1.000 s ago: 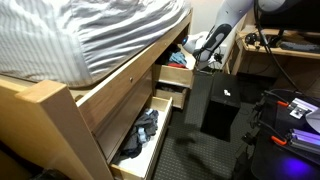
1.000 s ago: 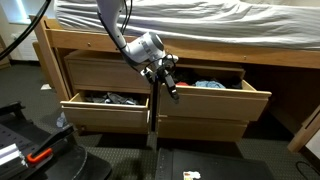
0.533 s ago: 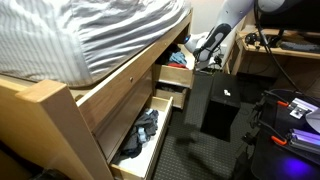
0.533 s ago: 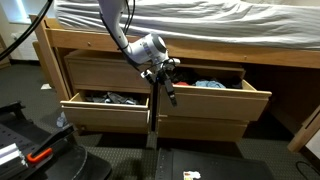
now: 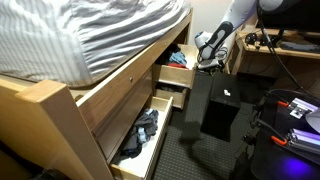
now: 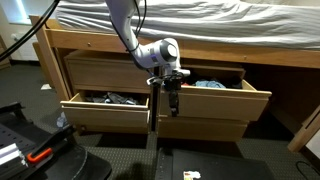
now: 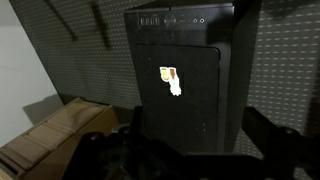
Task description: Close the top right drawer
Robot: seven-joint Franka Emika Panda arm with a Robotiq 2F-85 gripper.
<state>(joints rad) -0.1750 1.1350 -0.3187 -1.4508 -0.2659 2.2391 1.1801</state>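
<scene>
A black computer case (image 7: 185,60) fills the middle of the picture, seen against dark grey carpet (image 7: 285,60). A small white and orange sticker (image 7: 171,79) sits near its centre, and a row of ports (image 7: 170,20) runs at 12 o'clock. Light wood (image 7: 50,140) shows at 8 o'clock. The gripper (image 7: 185,155) is a dark blur at 6 o'clock, and it is unclear how its jaws stand.

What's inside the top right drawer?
Some blue cloth shows above the front of the top right drawer. The drawer's lower depth is hidden behind its front panel, and its left end by the gripper.
</scene>
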